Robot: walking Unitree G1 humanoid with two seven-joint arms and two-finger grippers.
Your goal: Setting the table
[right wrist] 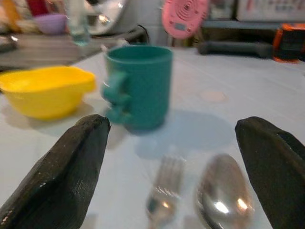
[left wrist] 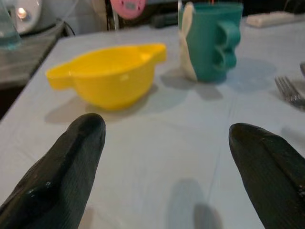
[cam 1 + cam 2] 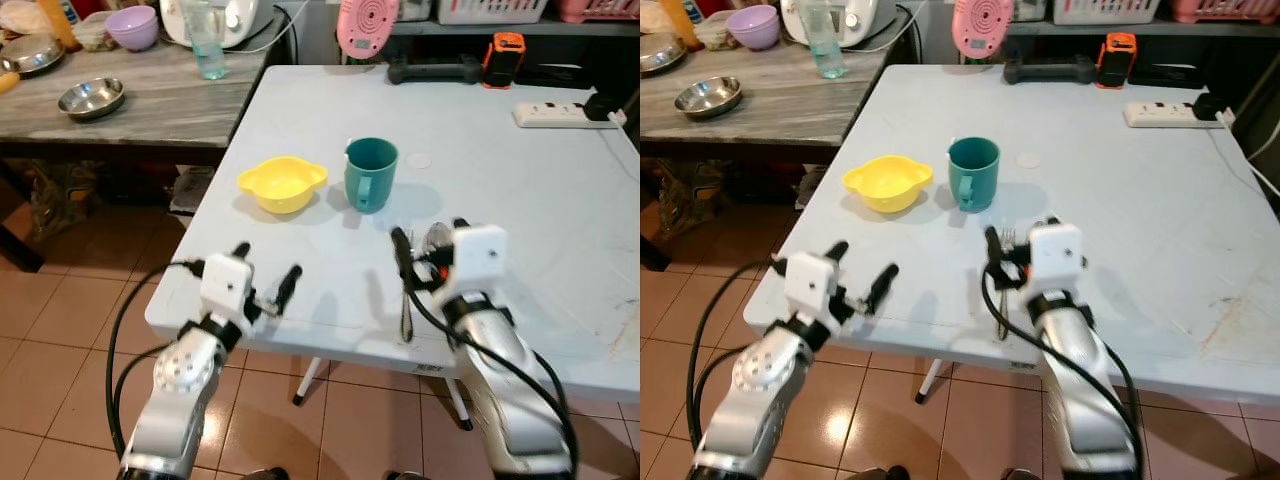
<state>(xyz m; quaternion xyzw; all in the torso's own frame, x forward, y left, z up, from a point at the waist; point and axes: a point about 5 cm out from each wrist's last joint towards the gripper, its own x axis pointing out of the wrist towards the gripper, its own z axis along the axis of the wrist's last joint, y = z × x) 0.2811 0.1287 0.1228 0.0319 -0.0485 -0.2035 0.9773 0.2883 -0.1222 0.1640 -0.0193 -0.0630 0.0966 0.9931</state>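
The right gripper [image 3: 430,240] hovers low over the near part of the pale table [image 3: 520,200], its 2 black fingers spread apart with a fork [image 1: 164,195] and a spoon [image 1: 224,193] lying side by side on the table between them. Just beyond the cutlery stands a teal mug [image 3: 370,173], and a yellow bowl [image 3: 282,183] sits beside it on the robot's left. The left gripper [image 3: 265,270] is at the table's near left corner, fingers also apart and holding nothing, aimed toward the bowl. Farther back lie a white power strip [image 3: 553,113] and a pink round gadget [image 3: 367,25]. A wooden side table [image 3: 150,100] at left carries steel bowls [image 3: 91,97] and a purple bowl [image 3: 133,26]. The floor is brown tile [image 3: 60,330].
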